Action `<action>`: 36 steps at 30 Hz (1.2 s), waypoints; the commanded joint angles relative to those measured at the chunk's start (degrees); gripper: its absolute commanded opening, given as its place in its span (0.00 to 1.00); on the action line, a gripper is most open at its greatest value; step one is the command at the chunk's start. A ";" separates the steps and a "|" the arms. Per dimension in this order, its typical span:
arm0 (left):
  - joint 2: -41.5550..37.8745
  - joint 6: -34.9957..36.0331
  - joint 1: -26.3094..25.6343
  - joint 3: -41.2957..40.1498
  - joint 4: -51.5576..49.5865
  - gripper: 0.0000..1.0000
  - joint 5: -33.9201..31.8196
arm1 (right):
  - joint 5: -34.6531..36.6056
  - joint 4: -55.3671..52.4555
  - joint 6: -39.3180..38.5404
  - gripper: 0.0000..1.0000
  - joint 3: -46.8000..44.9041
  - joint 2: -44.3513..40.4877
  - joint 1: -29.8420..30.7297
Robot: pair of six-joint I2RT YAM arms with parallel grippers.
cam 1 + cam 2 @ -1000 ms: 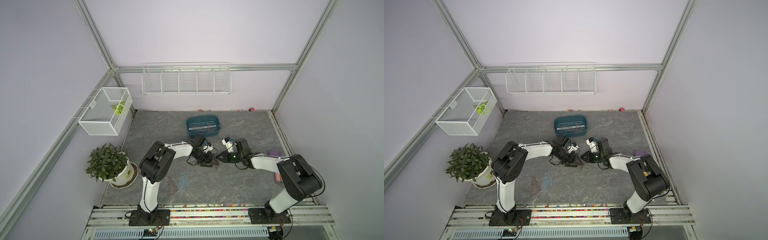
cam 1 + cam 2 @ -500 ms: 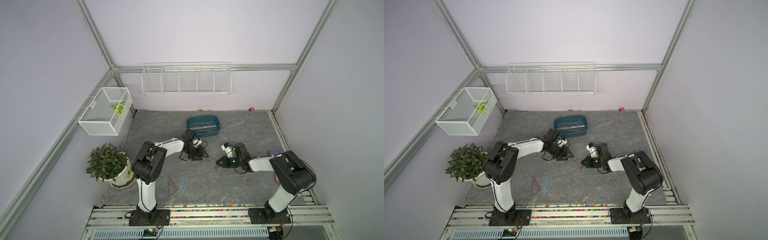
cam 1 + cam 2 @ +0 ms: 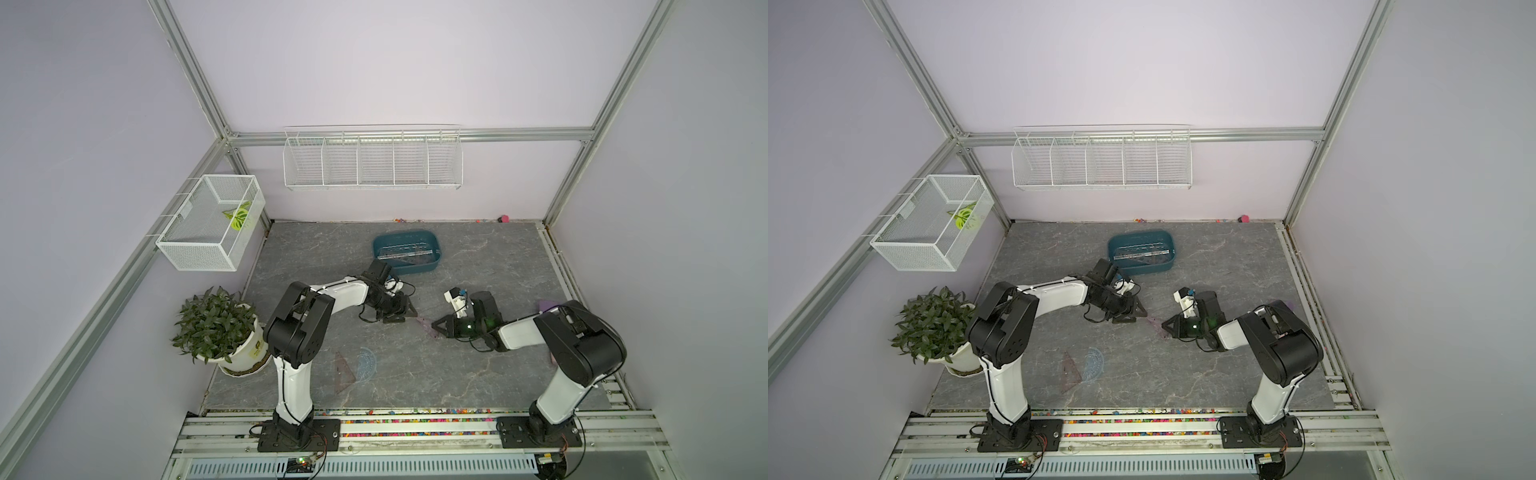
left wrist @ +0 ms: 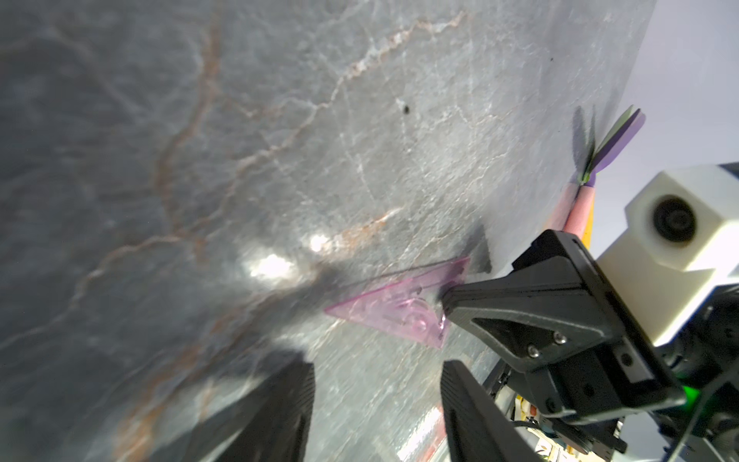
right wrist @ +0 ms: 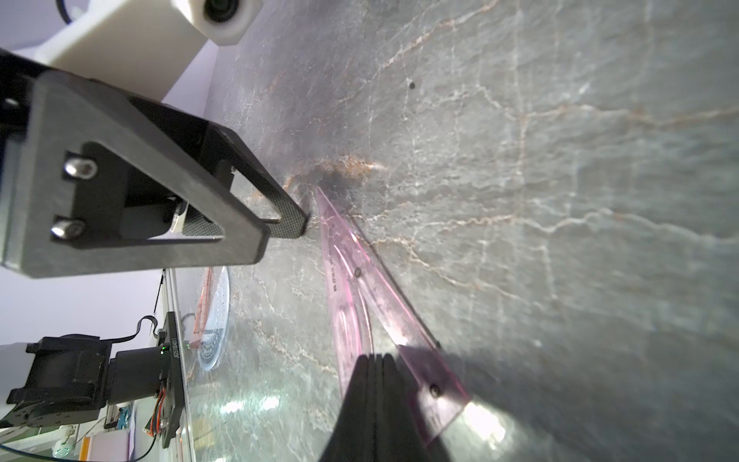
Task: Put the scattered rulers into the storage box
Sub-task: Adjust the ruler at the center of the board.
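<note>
The left fingers (image 3: 409,312) have moved a little to the left and toward the storage box, and the right fingers (image 4: 456,298) have finished closing. The left fingers stand apart with nothing between them. The right fingers are clenched, their tips touching the wide end of the pink triangle (image 4: 400,312), which lies on the table between the two arms.

From the left fingers the triangle lies just to the right. Its long axis runs left to right and slightly nearer, with the narrow point toward the left fingers. Both arms are close, and the right is already in contact.

Whether the right tips pinch the plastic or only press on it I cannot tell. In both top views the pink triangle almost vanishes against the stone. A brown triangle (image 3: 344,374) and a protractor (image 3: 366,365) wait near the front edge, and other rulers (image 3: 405,252) lie in the box.
</note>
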 commanded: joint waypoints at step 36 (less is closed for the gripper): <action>8.87 -1.43 -0.73 -0.60 0.92 0.55 -20.97 | 3.10 -6.02 1.67 0.05 -3.96 3.62 -0.34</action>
